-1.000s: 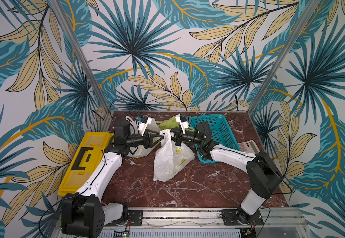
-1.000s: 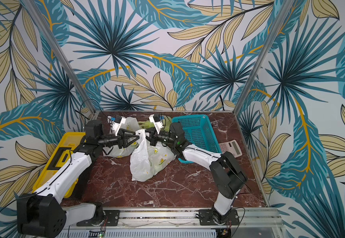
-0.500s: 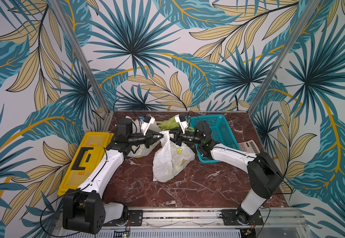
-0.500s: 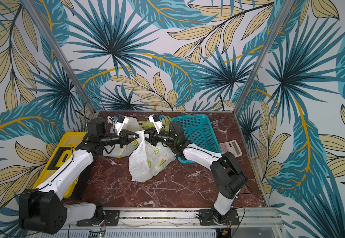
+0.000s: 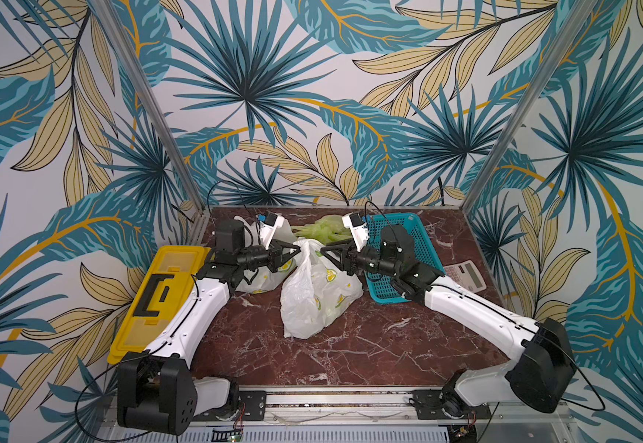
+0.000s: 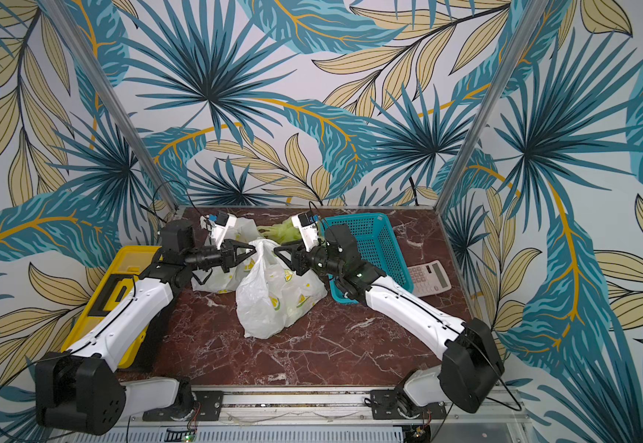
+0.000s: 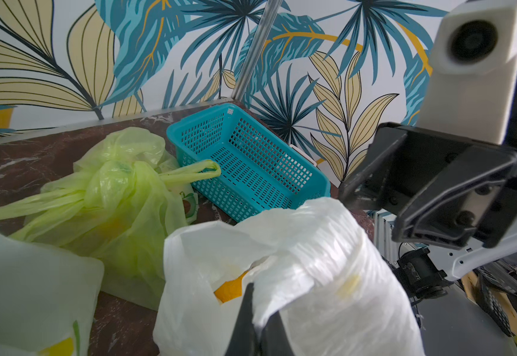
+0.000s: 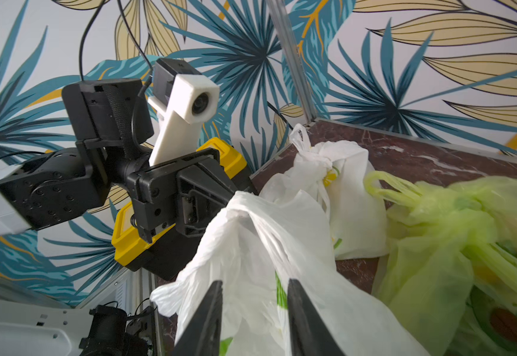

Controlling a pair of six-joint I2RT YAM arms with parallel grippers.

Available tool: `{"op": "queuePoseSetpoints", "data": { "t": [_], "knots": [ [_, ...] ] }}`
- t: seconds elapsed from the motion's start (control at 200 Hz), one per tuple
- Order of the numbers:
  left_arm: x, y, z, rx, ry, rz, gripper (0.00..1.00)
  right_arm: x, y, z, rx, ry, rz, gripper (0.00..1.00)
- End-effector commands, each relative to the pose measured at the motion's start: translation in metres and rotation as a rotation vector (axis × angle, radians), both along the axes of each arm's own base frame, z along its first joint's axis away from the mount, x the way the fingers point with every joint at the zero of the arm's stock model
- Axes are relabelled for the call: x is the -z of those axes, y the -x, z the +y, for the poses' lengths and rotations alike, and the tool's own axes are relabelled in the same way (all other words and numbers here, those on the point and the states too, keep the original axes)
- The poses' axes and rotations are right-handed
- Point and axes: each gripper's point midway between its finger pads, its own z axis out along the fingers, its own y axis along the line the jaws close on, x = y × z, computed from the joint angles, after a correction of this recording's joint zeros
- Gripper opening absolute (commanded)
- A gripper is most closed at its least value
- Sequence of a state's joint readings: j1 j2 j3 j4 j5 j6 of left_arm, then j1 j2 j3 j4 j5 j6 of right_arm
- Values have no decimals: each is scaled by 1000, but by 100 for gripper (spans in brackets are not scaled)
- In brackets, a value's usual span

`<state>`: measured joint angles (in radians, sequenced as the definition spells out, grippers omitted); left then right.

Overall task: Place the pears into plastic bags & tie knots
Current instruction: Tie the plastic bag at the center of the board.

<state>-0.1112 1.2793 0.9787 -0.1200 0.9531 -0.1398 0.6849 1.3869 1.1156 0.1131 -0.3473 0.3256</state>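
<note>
A white lemon-print plastic bag stands mid-table, its top pulled up to a peak. My left gripper is shut on that bunched top. My right gripper faces it from the other side, open, with loose bag film between its fingers but not pinched. Behind lie a yellow-green bag and a second white bag, each with a knot. The pears are hidden inside the bags.
A teal mesh basket sits at the back right under my right arm. A calculator lies to its right. A yellow toolbox lines the table's left edge. Walls close in on three sides.
My left gripper has closed on the white bag's top. My right gripper, which was shut on it, has opened and let go. The bag's peak has shifted slightly left.
</note>
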Motion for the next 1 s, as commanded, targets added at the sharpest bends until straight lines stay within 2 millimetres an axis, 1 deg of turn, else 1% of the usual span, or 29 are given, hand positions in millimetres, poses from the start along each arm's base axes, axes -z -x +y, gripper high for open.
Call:
{"op": "queuePoseSetpoints", "data": {
  "t": [0.0, 0.06, 0.085, 0.1, 0.125, 0.245, 0.325, 0.34, 0.406, 0.456, 0.556, 0.671, 0.726, 0.791, 0.846, 0.886, 0.996],
  "knots": [
    [-4, -7, 5, -36, 8, 9, 0, 36, 13, -13, 130, 155, 126, 35],
    [-3, -6, 5, -39, 9, 14, 0, 38, 20, -8, 142, 179, 143, 35],
    [-3, -5, 5, -40, 10, 15, 0, 39, 18, -8, 154, 188, 146, 35],
    [-3, -5, 5, -43, 11, 15, 0, 39, 26, 0, 132, 195, 146, 35],
    [-3, -5, 5, -43, 12, 18, 0, 40, 28, 4, 130, 205, 148, 35],
    [-2, -2, 5, -45, 18, 31, 0, 40, 25, 22, 118, 225, 142, 36],
    [-1, -1, 3, -41, 20, 37, 0, 39, 25, 36, 93, 232, 131, 39],
    [-1, -1, 3, -40, 20, 37, 0, 45, 28, 35, 88, 258, 144, 41],
    [1, 0, 1, -36, 20, 43, 0, 47, 30, 43, 81, 276, 144, 44],
    [0, 2, 0, -32, 21, 41, 0, 52, 29, 46, 86, 293, 157, 45],
    [2, 4, -2, -39, 17, 46, 0, 55, 23, 52, 111, 284, 167, 46],
    [6, 6, -2, -52, 15, 61, 0, 59, 9, 54, 177, 300, 184, 47],
    [9, 5, -2, -61, 16, 75, 0, 60, 5, 56, 190, 298, 187, 49],
    [11, 2, 1, -83, 22, 98, 0, 54, 8, 61, 163, 265, 187, 51],
    [13, -2, 3, -100, 33, 130, 0, 46, 15, 62, 124, 243, 174, 53],
    [15, -4, 5, -109, 41, 149, 0, 45, 19, 56, 123, 259, 165, 53],
    [19, -7, 6, -119, 45, 175, 0, 52, 25, 36, 140, 347, 144, 53]
  ]
}}
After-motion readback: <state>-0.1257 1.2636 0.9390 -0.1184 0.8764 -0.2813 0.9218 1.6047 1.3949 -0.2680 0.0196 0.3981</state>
